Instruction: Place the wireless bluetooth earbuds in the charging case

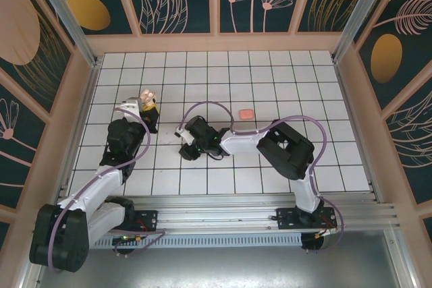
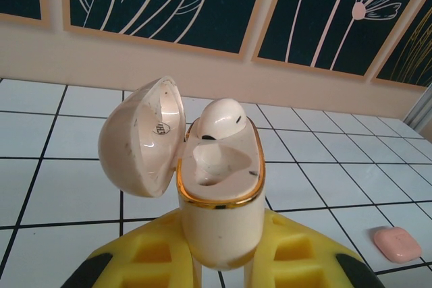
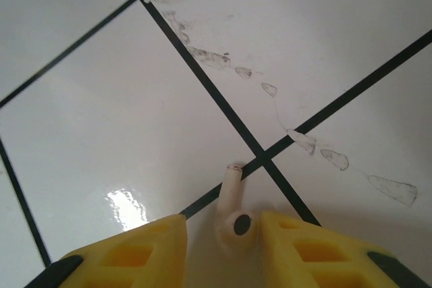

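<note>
Over the table, my left tool clamps the open charging case, upright, on the left. One cream earbud is seated; the other socket is empty. My right tool straddles the second earbud mid-table; I cannot tell whether it's pinched. Roughly half done.

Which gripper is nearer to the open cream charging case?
Left. The left gripper is shut on the charging case, holding it upright with its lid open. The right gripper is apart from it, down at the tiles, open around a cream earbud.
</note>
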